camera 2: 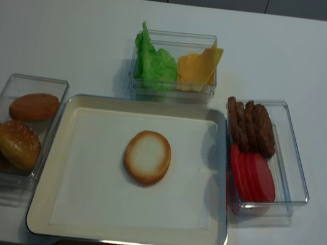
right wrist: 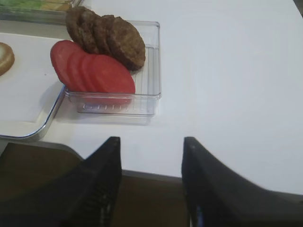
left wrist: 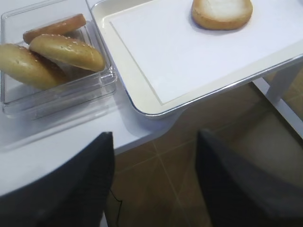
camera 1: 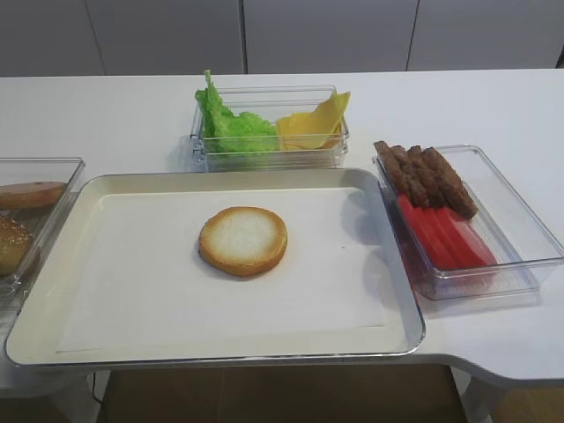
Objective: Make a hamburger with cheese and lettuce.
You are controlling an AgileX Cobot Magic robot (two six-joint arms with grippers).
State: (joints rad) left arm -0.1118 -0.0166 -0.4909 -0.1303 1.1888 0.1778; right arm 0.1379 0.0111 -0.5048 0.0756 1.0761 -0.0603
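Bottom bun half [camera 1: 243, 240] sits cut face up mid tray [camera 1: 398, 304], bare. Lettuce [camera 1: 231, 129] and cheese [camera 1: 313, 126] untouched in rear bin [camera 1: 269, 159]. Left gripper [left wrist: 155, 182] and right gripper [right wrist: 151, 182] parted, empty, off table's near edge. Filling step pending; next likely reach to rear bin.

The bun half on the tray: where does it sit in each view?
Exterior high: bun half, tray centre.
Realsense high: bun half, tray centre.
Left wrist: top edge, right of middle.
Right wrist: a sliver at the left edge.
Shared landmark: the tray and its metal rim.
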